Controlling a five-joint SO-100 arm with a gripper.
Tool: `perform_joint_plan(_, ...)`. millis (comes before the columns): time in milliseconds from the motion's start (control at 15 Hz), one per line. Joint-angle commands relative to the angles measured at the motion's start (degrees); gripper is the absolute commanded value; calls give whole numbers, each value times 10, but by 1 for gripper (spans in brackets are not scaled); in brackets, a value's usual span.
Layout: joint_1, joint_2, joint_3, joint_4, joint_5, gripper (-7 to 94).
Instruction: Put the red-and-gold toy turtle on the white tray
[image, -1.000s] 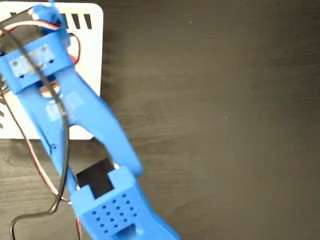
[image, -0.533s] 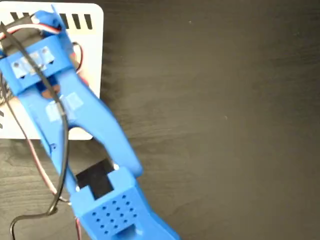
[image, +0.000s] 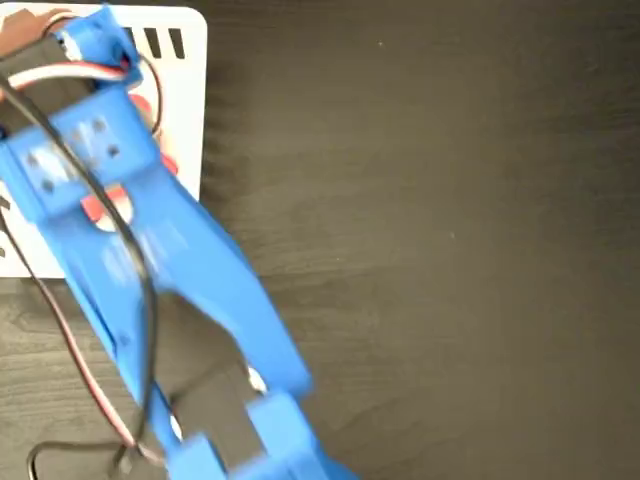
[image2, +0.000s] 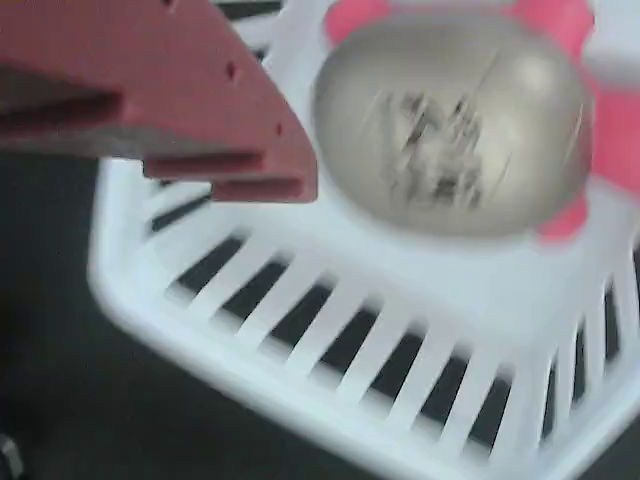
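Wrist view shows 1 red finger (image2: 200, 110) of the pincer at the upper left, clear of the red-and-gold toy turtle (image2: 450, 120); the other finger is out of the picture, so how far the pincer stands open cannot be told, and the finger seen has hold of nothing. The turtle lies on the white tray (image2: 330, 330), just right of that finger, with a gap of bare white between them. Its domed shell looks dull gold-grey with a smeared dark print in the middle, and pinkish-red limbs stick out at the top and along its right side; the picture is blurred by motion. Near the turtle a row of slanted dark slots runs along the tray's near edge, and the rounded corner sits at the lower left, with dark worktop (image2: 60, 380) beyond it.

Seen in the fixed view, the blue arm (image: 150, 250) covers most of the tray (image: 185, 110) at the upper left; only the tray's right edge, a few slots at the top and small red bits of the turtle (image: 165, 163) show past it. The dark wood-grain worktop (image: 450, 250) to the right of the tray and arm lies open all the way to the picture's edge.
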Motion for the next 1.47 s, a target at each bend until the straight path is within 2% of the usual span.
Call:
perform_joint_plan(0,7,118,9,5,8,8)
perform_joint_plan(133,28,203,74,-31,26,0)
perform_joint_plan(267,62,348,208,-116,58,0)
perform_joint_plan(400,106,454,322,-155,77,0)
perform_joint_plan(600,154,650,610,-274,69,0)
perform_joint_plan(733,178,755,773,-320,66,0)
perform_joint_plan(867,191,827,894,-337,62,0)
perform_joint_plan(1067,180,956,1040,-326,68,0)
perform_joint_plan(1400,178,1140,1172,-258,77,0)
